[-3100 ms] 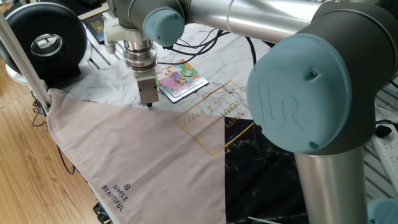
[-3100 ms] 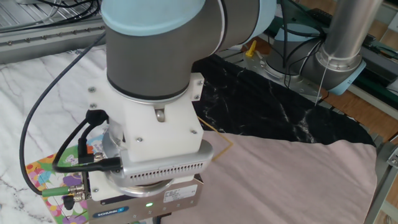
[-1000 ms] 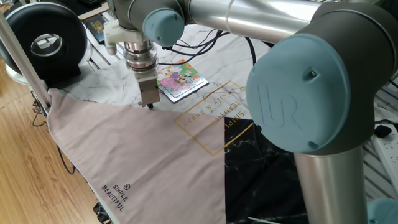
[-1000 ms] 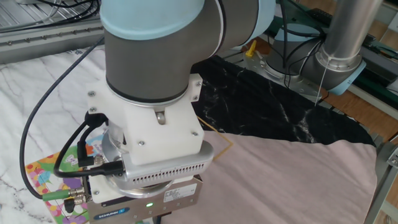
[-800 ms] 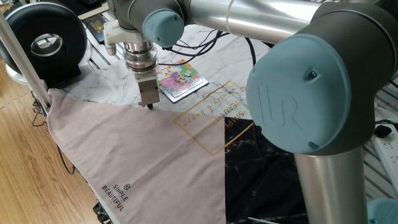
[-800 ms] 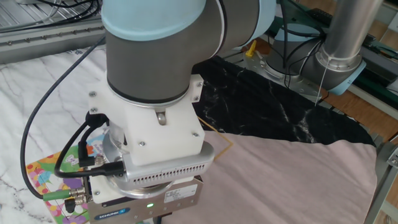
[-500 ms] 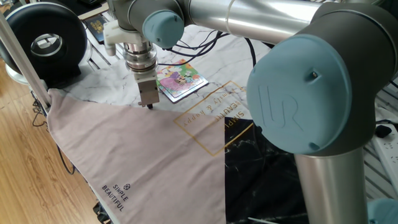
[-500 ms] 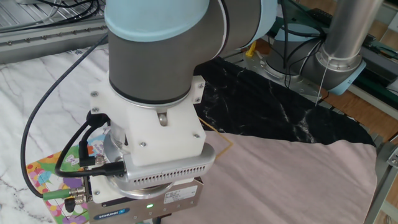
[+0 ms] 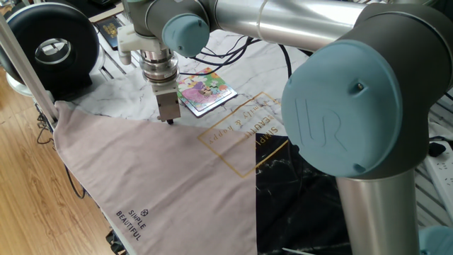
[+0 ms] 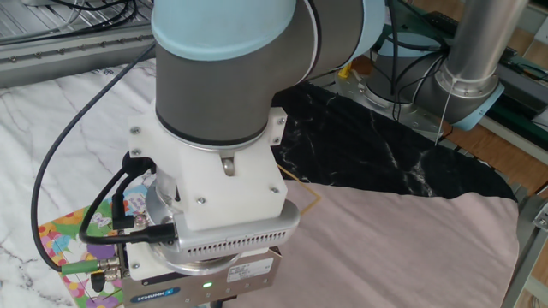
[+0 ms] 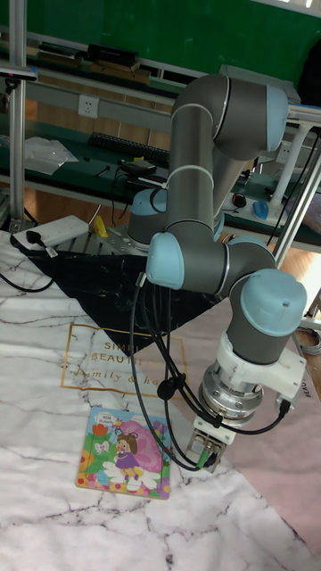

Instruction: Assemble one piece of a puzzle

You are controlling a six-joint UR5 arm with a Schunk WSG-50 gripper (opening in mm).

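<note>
The puzzle (image 9: 205,91) is a small bright cartoon board lying on the marble-patterned sheet; it also shows as the puzzle (image 11: 125,451) and, partly hidden by the wrist, the puzzle (image 10: 56,246). My gripper (image 9: 168,120) points straight down just left of the board, its tips at the upper edge of the pink cloth (image 9: 163,177). In the tall fixed view the gripper (image 11: 207,460) hangs right of the board. The fingertips look narrow and close together, too small to judge. The piece is hidden from every view.
A black round device (image 9: 49,49) stands at the far left. A black marble-patterned sheet (image 10: 385,145) lies right of the cloth. Cables (image 9: 226,46) trail across the back. The arm's large elbow joint (image 9: 347,99) blocks the right side.
The wrist has shifted slightly to the right in the other fixed view. The gripper tip stays at the cloth's edge beside the puzzle.
</note>
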